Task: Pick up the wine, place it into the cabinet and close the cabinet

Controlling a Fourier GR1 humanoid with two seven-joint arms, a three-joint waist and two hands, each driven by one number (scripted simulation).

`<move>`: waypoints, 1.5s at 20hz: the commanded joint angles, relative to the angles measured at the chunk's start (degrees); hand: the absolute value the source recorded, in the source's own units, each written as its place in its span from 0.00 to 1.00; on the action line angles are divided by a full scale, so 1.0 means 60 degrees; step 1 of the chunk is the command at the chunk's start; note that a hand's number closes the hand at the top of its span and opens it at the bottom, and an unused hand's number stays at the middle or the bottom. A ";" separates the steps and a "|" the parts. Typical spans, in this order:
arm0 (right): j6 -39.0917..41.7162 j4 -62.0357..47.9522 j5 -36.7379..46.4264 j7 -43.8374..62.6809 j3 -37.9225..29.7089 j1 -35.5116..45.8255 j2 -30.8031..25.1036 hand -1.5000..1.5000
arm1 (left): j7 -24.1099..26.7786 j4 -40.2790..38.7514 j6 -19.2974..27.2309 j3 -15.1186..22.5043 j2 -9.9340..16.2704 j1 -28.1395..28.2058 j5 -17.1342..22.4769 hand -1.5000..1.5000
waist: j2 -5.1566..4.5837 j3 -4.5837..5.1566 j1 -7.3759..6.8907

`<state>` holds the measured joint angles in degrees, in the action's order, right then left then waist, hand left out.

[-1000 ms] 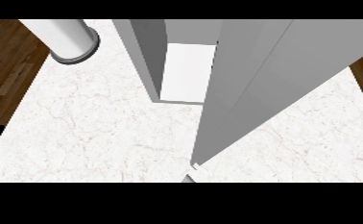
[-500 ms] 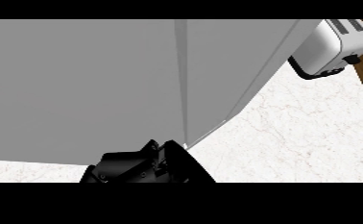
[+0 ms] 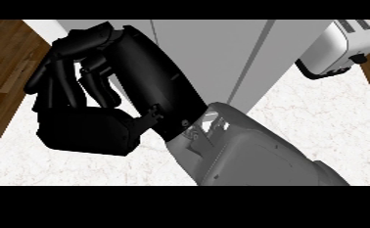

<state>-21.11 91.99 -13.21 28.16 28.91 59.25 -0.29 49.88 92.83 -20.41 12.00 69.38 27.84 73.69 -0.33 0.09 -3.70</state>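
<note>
Head view: our hand [image 3: 108,95], at the bottom a second ago, now fills the left, fingers curled, holding nothing visible, against the not fully shut cabinet [image 3: 217,56]; the wine is out of sight, probably inside.

A white toaster [image 3: 334,48] sits on the marble counter [image 3: 289,109].

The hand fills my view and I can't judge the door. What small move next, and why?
Probably push the right hand further forward against the door to close it. Its curled fingers show no bottle, and the grey cabinet front reads as flat panels with one narrow seam, but the door looks not fully shut. Backing away afterwards would clear the view to confirm.
</note>
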 commanded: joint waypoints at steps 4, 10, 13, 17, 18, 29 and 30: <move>0.2853 -0.2347 -0.2276 -0.0334 -0.1251 0.0961 0.0047 1.00 | 0.0296 0.0015 -0.0722 -0.0524 -0.0210 0.0255 -0.0241 0.00 | -0.0039 -0.0012 -0.0099; 0.6034 -0.3506 -0.3868 0.0857 -0.0196 0.1113 0.0047 1.00 | -0.0041 -0.0198 -0.0927 -0.0799 -0.0342 0.0214 -0.0118 0.00 | -0.0063 0.0005 -0.0163; 0.7224 -0.4546 -0.4348 0.0818 -0.0533 0.1238 0.0026 1.00 | -0.0428 -0.0056 -0.0763 -0.1042 -0.0320 0.0255 0.0068 0.00 | -0.0033 -0.0013 0.0094; 0.7578 -0.5840 -0.5002 0.0430 -0.0757 0.1704 0.0048 1.00 | -0.0452 -0.0461 -0.1300 -0.1258 -0.0756 0.0211 -0.0181 0.00 | -0.0024 -0.0002 0.0171; 0.7380 -0.6374 -0.5226 0.0261 -0.0648 0.2215 0.0048 1.00 | -0.0755 0.0078 -0.1124 -0.1147 -0.0636 0.0357 -0.0225 0.00 | -0.0031 -0.0006 0.0026; 0.8882 -0.8461 -0.5536 -0.1314 -0.1501 0.2224 -0.0007 1.00 | -0.1395 -0.1072 -0.1785 -0.2297 -0.1028 0.0253 -0.0279 0.00 | -0.0030 -0.0004 0.0269; 0.9094 -0.8837 -0.5607 -0.1426 -0.1600 0.2302 -0.0213 1.00 | -0.1074 -0.0494 -0.1765 -0.2121 -0.1340 0.0619 -0.0751 0.00 | -0.0041 -0.0007 0.0068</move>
<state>31.14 46.08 -46.71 22.45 23.61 72.71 0.05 40.93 89.34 -27.09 -0.40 63.36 30.55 71.35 0.35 0.47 -3.33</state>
